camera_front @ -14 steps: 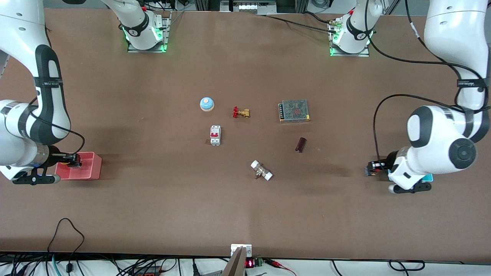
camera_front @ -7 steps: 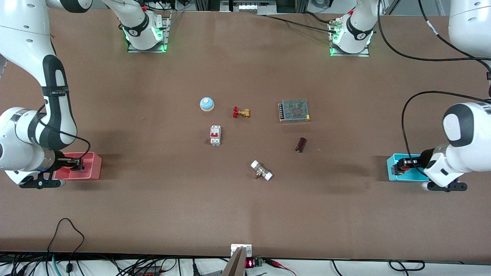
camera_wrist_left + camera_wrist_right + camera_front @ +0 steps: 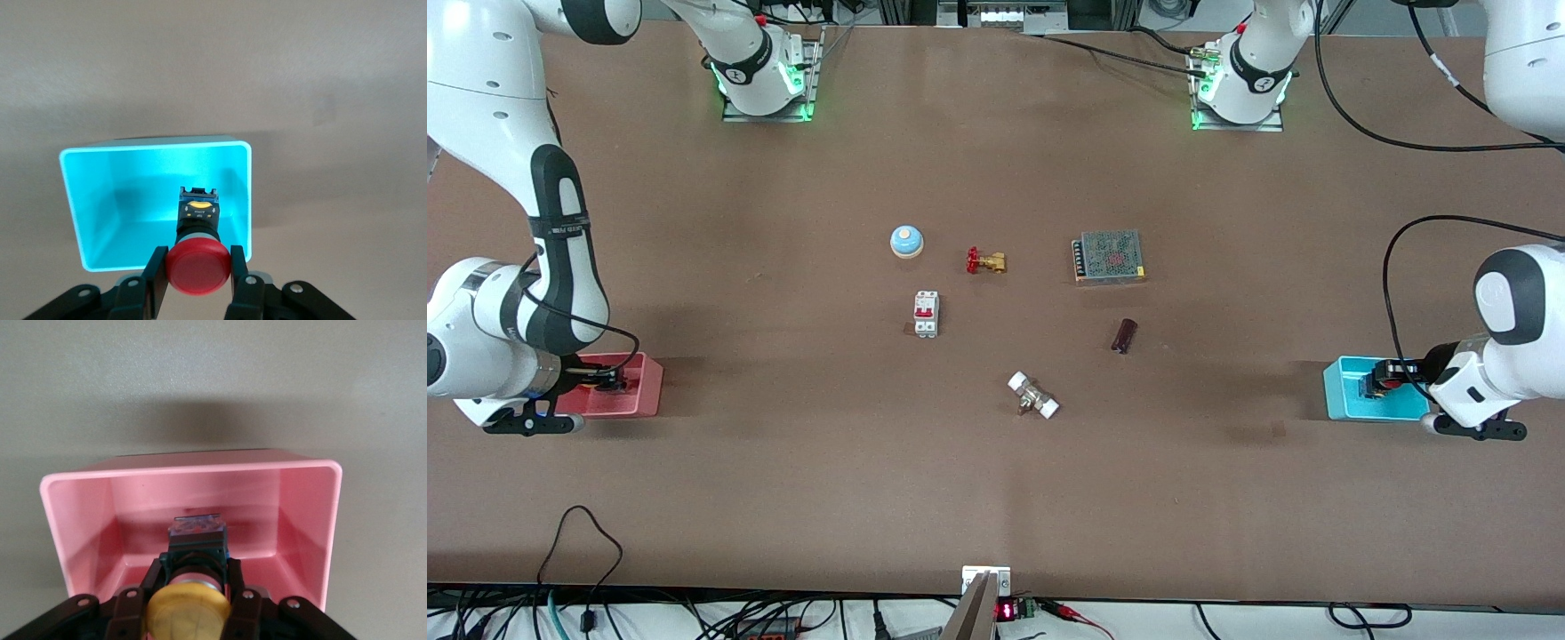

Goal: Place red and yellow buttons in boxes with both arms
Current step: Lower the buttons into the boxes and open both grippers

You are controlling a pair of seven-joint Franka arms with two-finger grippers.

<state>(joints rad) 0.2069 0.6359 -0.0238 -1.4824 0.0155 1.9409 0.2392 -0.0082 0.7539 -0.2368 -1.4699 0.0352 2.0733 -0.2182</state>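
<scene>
My left gripper [image 3: 197,267] is shut on the red button [image 3: 198,269], whose black base [image 3: 199,210] hangs down inside the cyan box [image 3: 73,200]. In the front view that cyan box [image 3: 1343,396] sits at the left arm's end of the table, with the left gripper [image 3: 1380,384] over it. My right gripper [image 3: 193,593] is shut on the yellow button [image 3: 188,613], its black base [image 3: 195,543] lowered into the pink box [image 3: 307,520]. The pink box [image 3: 645,387] sits at the right arm's end, under the right gripper [image 3: 609,384].
Around the table's middle lie a blue-and-white dome bell [image 3: 906,241], a brass valve with a red handle [image 3: 985,260], a white circuit breaker [image 3: 926,315], a metal-mesh power supply [image 3: 1109,257], a dark cylinder [image 3: 1124,335] and a white-capped fitting [image 3: 1033,396].
The left arm carried the red button toward its end of the table, from beside the cyan box to over it. The right arm lowered the yellow button into the pink box.
</scene>
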